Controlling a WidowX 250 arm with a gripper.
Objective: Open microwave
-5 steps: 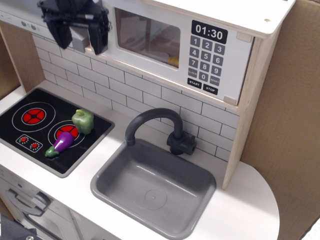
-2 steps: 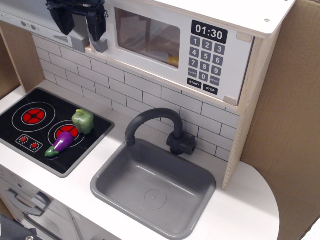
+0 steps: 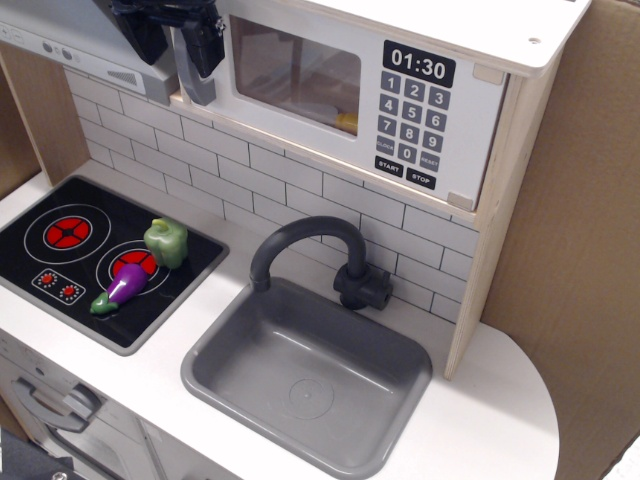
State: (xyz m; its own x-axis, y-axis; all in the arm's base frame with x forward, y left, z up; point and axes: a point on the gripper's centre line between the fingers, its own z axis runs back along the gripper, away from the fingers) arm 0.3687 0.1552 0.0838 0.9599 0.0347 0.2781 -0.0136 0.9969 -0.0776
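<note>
The microwave (image 3: 300,75) sits high in the pale wood casing, with its white door and clear window shut. Its black keypad (image 3: 410,125) and clock digits (image 3: 418,65) are to the right of the window. The grey bar handle (image 3: 196,86) runs down the door's left edge. My black gripper (image 3: 178,42) is at the top left, partly cut off by the frame edge. It is open, with one finger on each side of the handle's upper part. I cannot tell whether the fingers touch the handle.
The grey slanted range hood (image 3: 60,30) is left of the gripper. Below lies the black hob (image 3: 60,270) with a green pepper (image 3: 166,242) and a purple eggplant (image 3: 125,287). The grey sink (image 3: 310,375), the dark faucet (image 3: 300,240) and a cardboard wall (image 3: 580,250) are to the right.
My gripper has shifted a little right, so its fingers now straddle the handle's upper part. The microwave door has not moved.
</note>
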